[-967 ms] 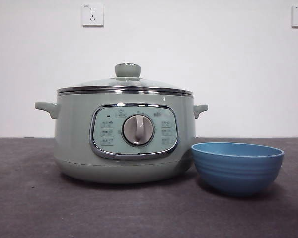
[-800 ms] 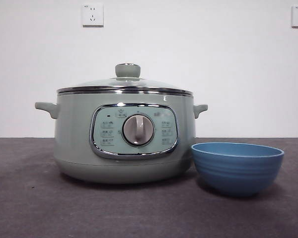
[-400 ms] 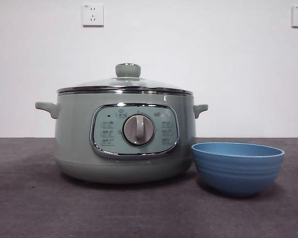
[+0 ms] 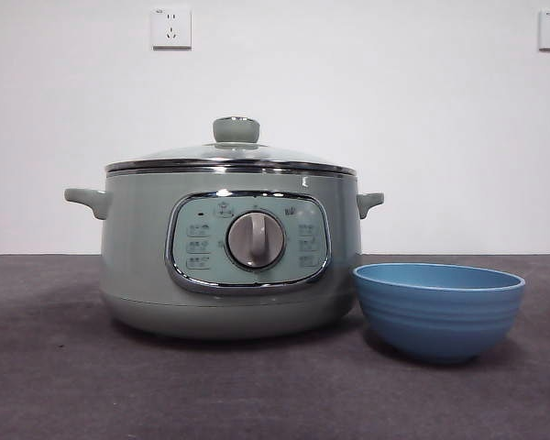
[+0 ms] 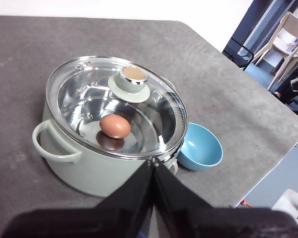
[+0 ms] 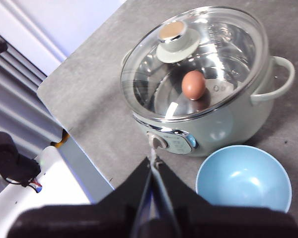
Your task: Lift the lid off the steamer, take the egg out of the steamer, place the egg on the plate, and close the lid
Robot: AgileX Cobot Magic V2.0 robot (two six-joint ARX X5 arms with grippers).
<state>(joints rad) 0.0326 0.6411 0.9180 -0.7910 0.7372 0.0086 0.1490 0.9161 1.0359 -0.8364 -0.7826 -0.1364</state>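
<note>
The sage-green steamer (image 4: 229, 257) stands on the dark table with its glass lid (image 4: 231, 154) closed on top. Through the lid a brown egg (image 5: 114, 126) (image 6: 193, 85) lies on the steel bottom. The blue plate (image 4: 438, 310), a ribbed bowl, stands empty just beside the steamer (image 5: 89, 168) (image 6: 223, 124). My left gripper (image 5: 152, 161) hangs high above the table, off the steamer's side, jaws shut and holding nothing. My right gripper (image 6: 153, 159) hovers high over the table edge near the control panel and the plate (image 6: 243, 179), also shut and empty. Neither gripper appears in the front view.
The grey table's edge (image 5: 268, 163) lies past the plate (image 5: 201, 147), with chairs (image 5: 288, 37) beyond it. On the other side the table edge (image 6: 74, 134) drops to white equipment (image 6: 49, 188). Two wall sockets (image 4: 170, 27) sit on the white wall behind.
</note>
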